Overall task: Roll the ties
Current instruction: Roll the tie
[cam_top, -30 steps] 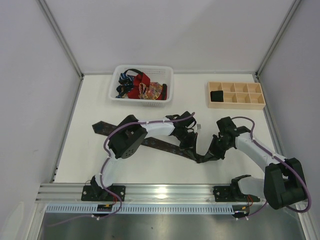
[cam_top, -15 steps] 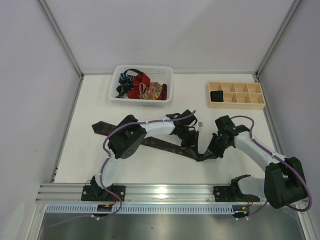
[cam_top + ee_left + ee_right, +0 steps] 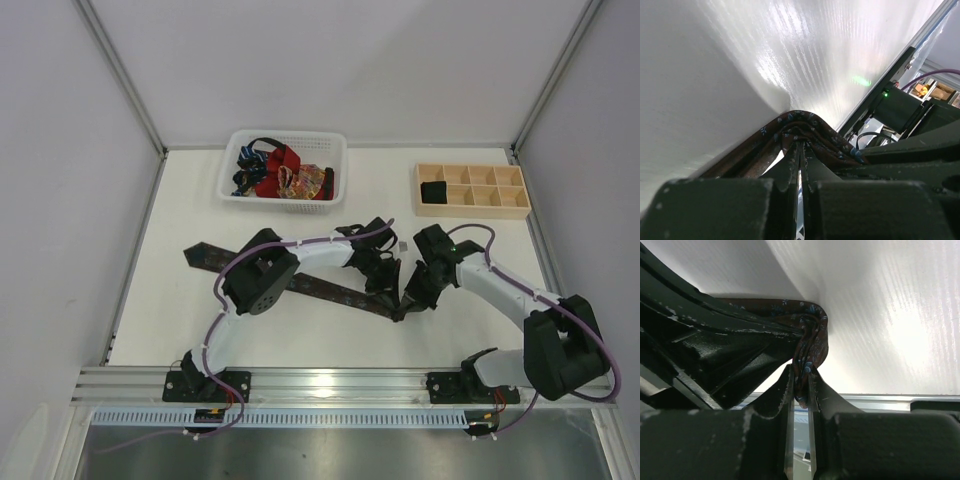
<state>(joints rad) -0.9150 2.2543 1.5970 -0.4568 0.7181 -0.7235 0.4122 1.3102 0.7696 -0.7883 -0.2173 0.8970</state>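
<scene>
A dark brown-black patterned tie [image 3: 320, 288] lies stretched on the white table from the left toward the middle. Its right end is folded over between the two grippers. My left gripper [image 3: 383, 290] is shut on the folded end, with the fabric [image 3: 805, 127] bunched at its fingertips. My right gripper [image 3: 408, 303] is shut on the same folded end from the other side, with the tie [image 3: 810, 347] pinched between its fingers [image 3: 788, 390]. The two grippers nearly touch. More ties, red, blue and orange-patterned [image 3: 280, 175], lie in the basket.
A white mesh basket [image 3: 330, 150] stands at the back, left of centre. A pale wooden tray [image 3: 500, 205] with square compartments stands at the back right, a dark roll [image 3: 433, 191] in its left compartment. A small grey object [image 3: 402, 246] lies near the grippers.
The right gripper has moved left, closer to the left gripper, and the folded end of the tie has bunched tighter between them.
</scene>
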